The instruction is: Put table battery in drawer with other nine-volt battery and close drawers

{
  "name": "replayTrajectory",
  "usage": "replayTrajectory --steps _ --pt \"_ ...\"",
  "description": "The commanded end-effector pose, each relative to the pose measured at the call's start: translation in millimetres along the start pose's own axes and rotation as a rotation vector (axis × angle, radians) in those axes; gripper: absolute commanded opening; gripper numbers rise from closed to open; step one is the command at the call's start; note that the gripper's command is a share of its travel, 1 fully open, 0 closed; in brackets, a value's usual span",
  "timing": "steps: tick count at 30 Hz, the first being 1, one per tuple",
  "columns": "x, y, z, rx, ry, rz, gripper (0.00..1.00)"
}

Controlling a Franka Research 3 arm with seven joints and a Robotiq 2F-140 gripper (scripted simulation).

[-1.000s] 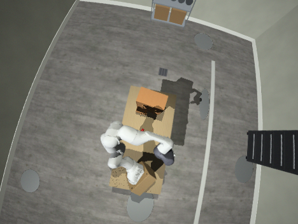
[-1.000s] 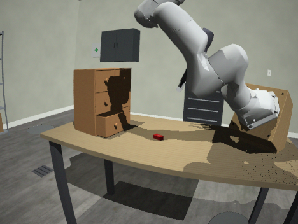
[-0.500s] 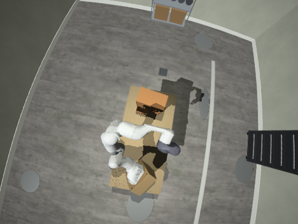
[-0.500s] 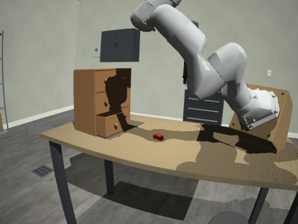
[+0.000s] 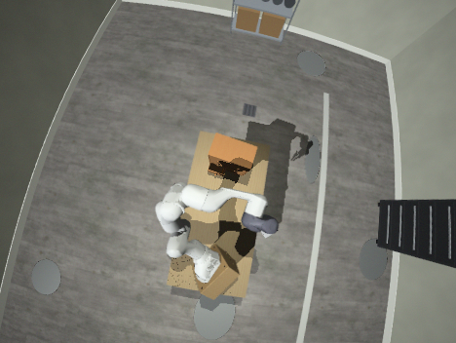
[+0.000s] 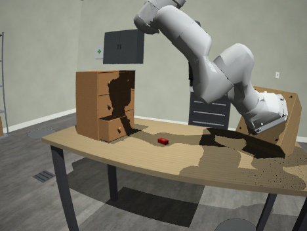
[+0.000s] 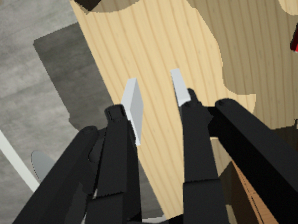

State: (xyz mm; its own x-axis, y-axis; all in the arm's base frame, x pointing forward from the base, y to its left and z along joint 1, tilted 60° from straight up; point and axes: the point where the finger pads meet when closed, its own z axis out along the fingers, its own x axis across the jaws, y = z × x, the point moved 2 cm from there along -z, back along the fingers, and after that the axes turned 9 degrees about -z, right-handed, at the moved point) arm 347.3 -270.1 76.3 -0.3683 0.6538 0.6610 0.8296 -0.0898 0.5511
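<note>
The chest (image 5: 233,146) (image 6: 86,105) stands upright at one end of the table, its front partly in shadow. Its lower drawer (image 6: 109,132) on the near side is pulled part way out; the others that show look pushed in. What lies inside the open drawer cannot be seen. The nine-volt battery (image 6: 163,141) (image 7: 295,44), a small red block, lies on the table in front of the chest; the arm hides it in the top view. My gripper (image 7: 156,87) is partly open and empty, its fingers a narrow gap apart, high over the table's edge, off to the side of the battery.
The table (image 6: 144,155) (image 7: 150,120) carries the chest and a tilted wooden block (image 5: 223,283) (image 6: 292,121) at the arm's base. The arm (image 5: 209,199) (image 6: 187,36) reaches across the table between them. The chest's side shows at the lower right in the wrist view.
</note>
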Motion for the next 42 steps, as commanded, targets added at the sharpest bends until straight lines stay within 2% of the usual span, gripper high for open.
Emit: replayTrajectory --steps 1,30,31,42 --pt "2.0 -1.4 0.4 0.005 0.01 0.04 0.2" --pt "2.0 -1.4 0.4 0.005 0.01 0.04 0.2" --pt "1.1 -0.6 0.1 0.003 0.005 0.032 1.0" --pt "1.1 -0.6 0.1 0.003 0.005 0.032 1.0"
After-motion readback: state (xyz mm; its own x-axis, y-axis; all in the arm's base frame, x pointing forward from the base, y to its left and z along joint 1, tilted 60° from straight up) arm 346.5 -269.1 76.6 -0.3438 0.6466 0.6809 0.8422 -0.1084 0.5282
